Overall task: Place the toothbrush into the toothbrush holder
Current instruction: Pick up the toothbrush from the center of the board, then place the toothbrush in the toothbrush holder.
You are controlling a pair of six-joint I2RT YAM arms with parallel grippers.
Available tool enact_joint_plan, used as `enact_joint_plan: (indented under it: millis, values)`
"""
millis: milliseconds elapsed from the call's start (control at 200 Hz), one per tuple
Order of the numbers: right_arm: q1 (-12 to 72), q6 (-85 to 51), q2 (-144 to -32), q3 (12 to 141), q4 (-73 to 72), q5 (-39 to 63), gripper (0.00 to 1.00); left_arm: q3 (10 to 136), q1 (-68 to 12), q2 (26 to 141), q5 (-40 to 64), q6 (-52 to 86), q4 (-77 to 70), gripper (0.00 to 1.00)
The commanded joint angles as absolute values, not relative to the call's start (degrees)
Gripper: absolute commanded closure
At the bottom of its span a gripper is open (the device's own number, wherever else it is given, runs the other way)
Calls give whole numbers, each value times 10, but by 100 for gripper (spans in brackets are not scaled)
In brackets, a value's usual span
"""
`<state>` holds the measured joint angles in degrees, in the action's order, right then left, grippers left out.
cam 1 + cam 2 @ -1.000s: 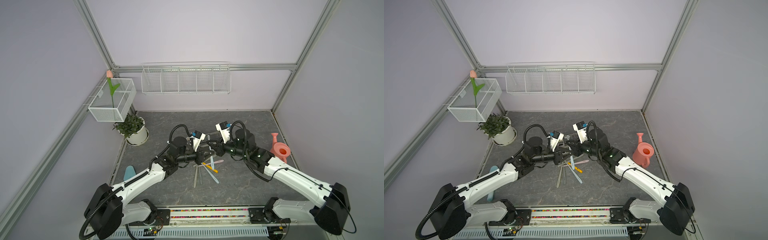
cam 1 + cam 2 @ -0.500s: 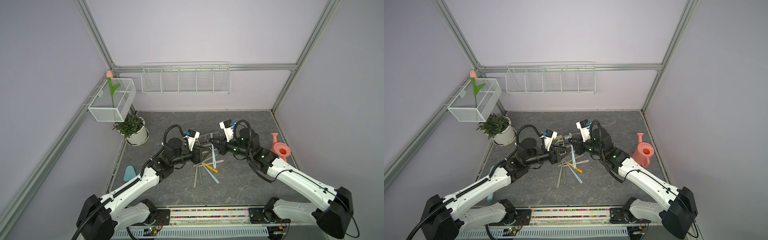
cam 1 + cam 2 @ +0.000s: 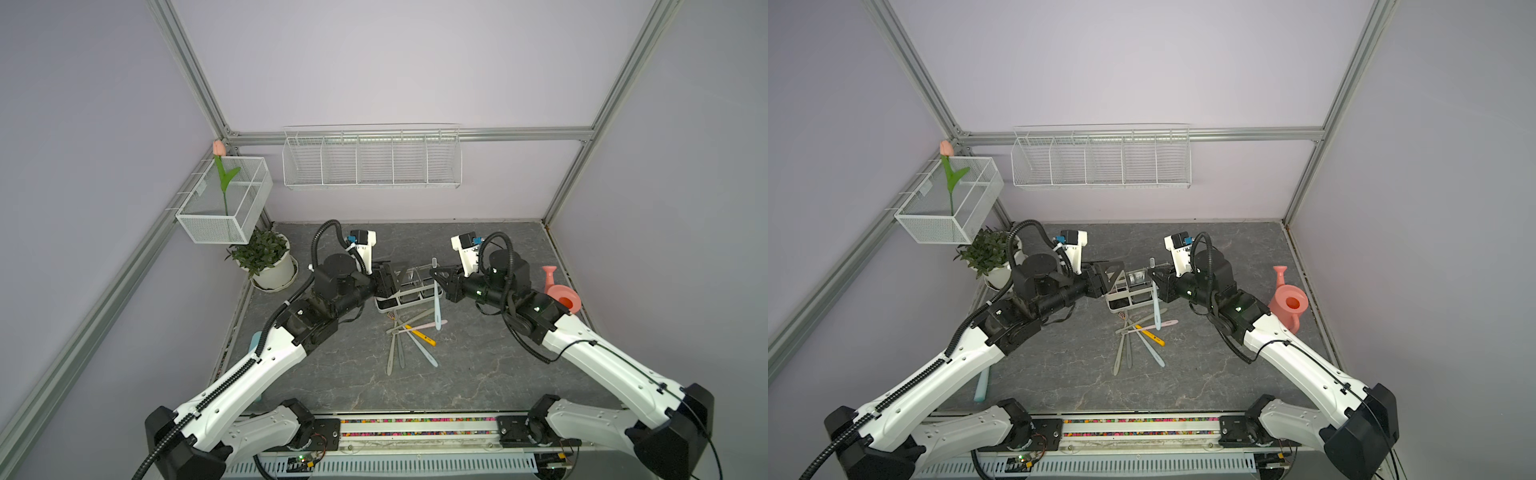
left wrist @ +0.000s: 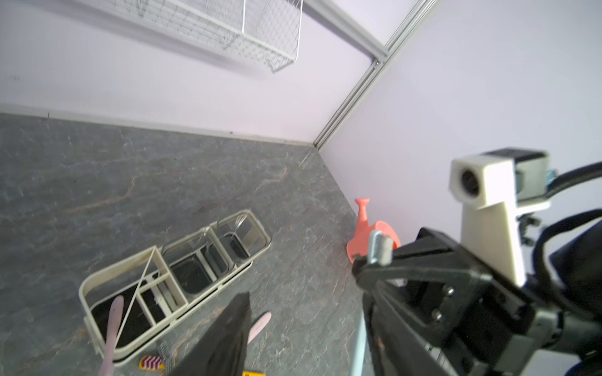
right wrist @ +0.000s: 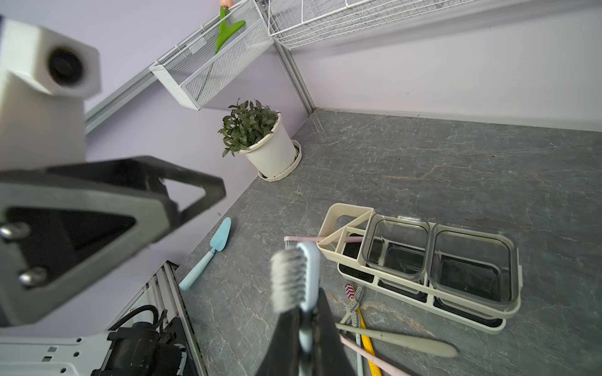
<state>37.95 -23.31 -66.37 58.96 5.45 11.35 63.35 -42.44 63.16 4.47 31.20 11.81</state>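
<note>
A light-blue toothbrush (image 3: 436, 305) hangs upright in my right gripper (image 3: 435, 275), bristles up, its handle pointing down in front of the toothbrush holder (image 3: 409, 293). In the right wrist view the right gripper (image 5: 304, 314) is shut on the toothbrush (image 5: 309, 276) just below the head. The holder (image 5: 423, 270) is a cream rack with a divided bin and two clear cups; a pink toothbrush (image 4: 114, 317) leans in the bin. My left gripper (image 3: 388, 278) stands open at the holder's left end, holding nothing. Both of its fingers (image 4: 233, 325) show in the left wrist view.
Several loose toothbrushes (image 3: 409, 338) lie crossed in front of the holder. A pink watering can (image 3: 561, 291) stands at the right and a potted plant (image 3: 266, 262) at the back left. A blue trowel (image 5: 208, 254) lies at the left. A wire basket (image 3: 372, 158) and a mesh box (image 3: 224, 203) hang on the walls.
The two grippers were together at the toothbrush. The left gripper has opened, let go and drawn back to the left. The right gripper has kept the toothbrush and shifted slightly right.
</note>
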Motion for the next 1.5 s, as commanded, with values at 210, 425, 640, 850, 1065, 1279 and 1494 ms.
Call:
enact_joint_plan:
  millis: [210, 425, 640, 850, 1065, 1279, 1494]
  values:
    - [367, -229, -626, 599, 81, 92, 93, 671, -406, 640, 3, 296, 179, 40]
    - [348, -249, -629, 612, 89, 101, 93, 644, -352, 605, -53, 275, 242, 40]
    - [341, -233, -645, 636, 99, 99, 93, 605, -332, 530, -110, 300, 262, 40]
    - [340, -225, -647, 655, 109, 91, 93, 649, -332, 566, -92, 276, 282, 40]
    - [340, -215, -709, 681, 61, 95, 93, 623, -332, 548, -113, 289, 262, 39]
    - [330, -204, -810, 742, 19, 112, 93, 624, -332, 581, -120, 283, 248, 39]
    - [327, -196, -909, 788, -50, 136, 93, 647, -330, 614, -120, 255, 253, 39]
